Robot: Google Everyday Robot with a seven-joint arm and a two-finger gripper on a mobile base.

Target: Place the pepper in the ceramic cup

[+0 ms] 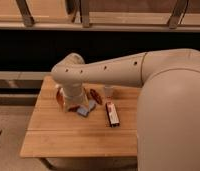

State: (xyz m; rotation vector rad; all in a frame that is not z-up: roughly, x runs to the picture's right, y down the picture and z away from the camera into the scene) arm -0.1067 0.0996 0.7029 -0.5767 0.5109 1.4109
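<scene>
The pepper (96, 95), slim and dark red-brown, lies on the wooden table (68, 137) just left of the small whitish ceramic cup (108, 91), which stands upright near the back edge. My gripper (87, 108) hangs well above the table, to the left of the pepper. It is open, the fingertips (83, 112) apart with nothing between them. The arm reaches in from the right and bends down at a bulky joint (70, 75).
An orange-brown bowl (58, 96) sits at the table's back left, mostly hidden behind the arm's wrist. A flat red-and-black bar (112, 114) lies right of the gripper. The robot's body (173, 125) covers the table's right side. A dark shelf runs behind.
</scene>
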